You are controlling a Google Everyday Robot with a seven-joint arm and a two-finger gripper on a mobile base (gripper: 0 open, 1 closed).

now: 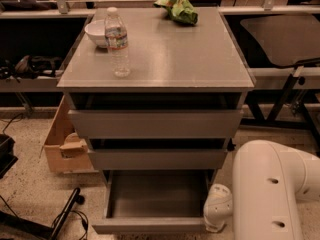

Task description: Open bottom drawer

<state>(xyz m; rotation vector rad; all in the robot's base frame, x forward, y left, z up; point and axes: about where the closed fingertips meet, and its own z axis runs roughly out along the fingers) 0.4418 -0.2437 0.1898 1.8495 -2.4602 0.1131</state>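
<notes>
- Camera view, single camera: the bottom drawer (pixel 150 224) sat at the foot of the grey cabinet (pixel 175 59). It was pulled well out toward the camera, with its shallow tray interior exposed and bare.
- The gripper (pixel 217 215) was low at the drawer's right front corner, hanging off the white arm (pixel 272 189) that filled the lower right.
- Gripper state: we could not tell whether it was spread or pressed together, as only its white housing showed.
- We also could not tell whether it touched the front panel or sat just beside it.
- Key relation: the drawer lay to the gripper's left as seen here. The panel's long axis ran left-right across the view, and drawer travel ran toward the camera.
- Our read: the drawer looked near full extension, so the task seemed nearly done. Any remaining pull would go straight toward the camera, and the next sensible step looked like continuing that pull.
- One arm only, so no nearer-arm choice.
- Counts, drawers: three, the top drawer (pixel 155 124) and middle drawer (pixel 157 159) only slightly out, the bottom one wide open.
- Counts, cabinet top: one water bottle (pixel 118 41), one white bowl (pixel 96 33), one green bag (pixel 179 9).
- Counts, floor: one cardboard box (pixel 62 146), left of the cabinet.
</notes>
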